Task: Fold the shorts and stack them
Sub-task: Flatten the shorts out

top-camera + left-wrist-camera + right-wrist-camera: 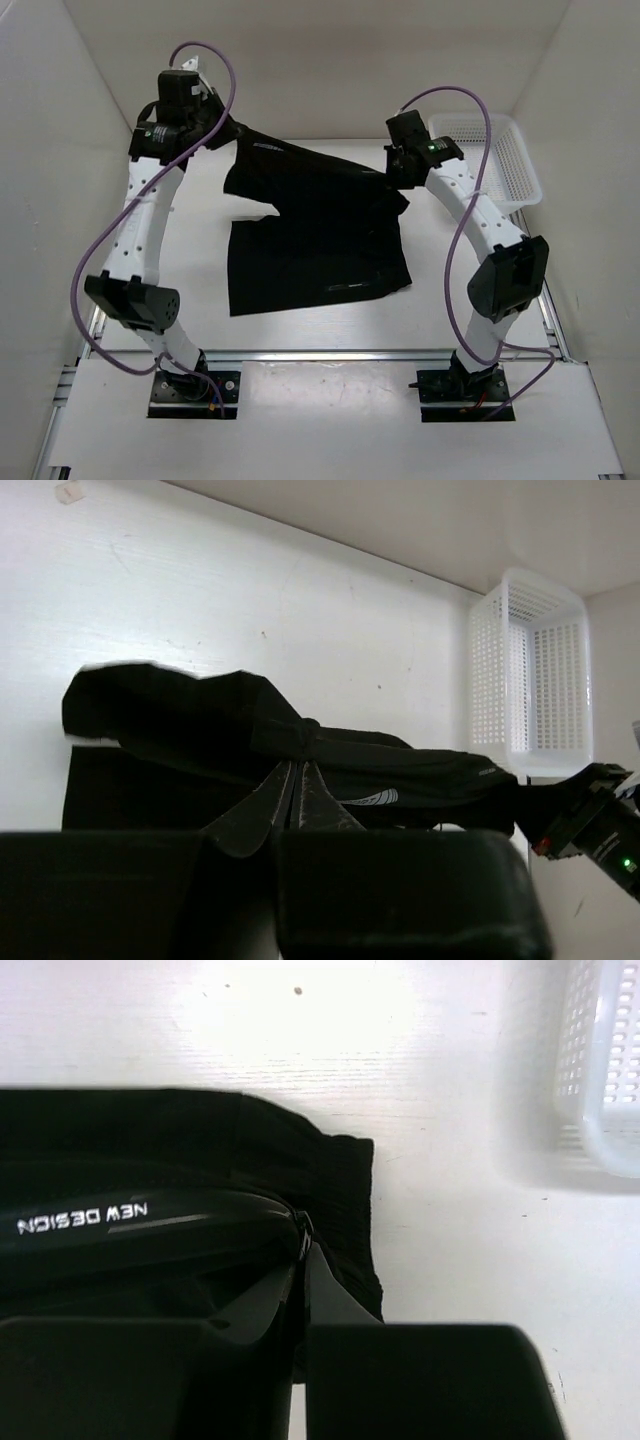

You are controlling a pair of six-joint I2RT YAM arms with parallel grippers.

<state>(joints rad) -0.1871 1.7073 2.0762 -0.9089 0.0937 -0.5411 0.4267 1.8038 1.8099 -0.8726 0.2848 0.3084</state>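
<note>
Tabletop [330, 335] of matte white laminate sits inside a white-walled enclosure [350, 60] under bright overhead light. A white perforated plastic basket [495, 160] stands in the far right corner; its mesh floor and sides are all that shows inside it.

The black shorts [320, 250] lie to the left of the basket, around the table's middle. Their far edge comes near the basket and their near hem lies well apart from it. The near part rests flat, with a small white printed mark [350, 287] close to the hem. The far edge is lifted off the surface and stretched between the two arms.

The left gripper [297, 790] is pressed together on a bunched fold at the end farthest from the basket. The right gripper [303, 1260], near the basket's left wall, pinches the cloth's edge next to mirrored white lettering [85, 1218].

Bare table runs in a strip between the shorts' near hem and the metal rail [330, 353]. Wider margins lie toward the left wall and on the basket's near side.
</note>
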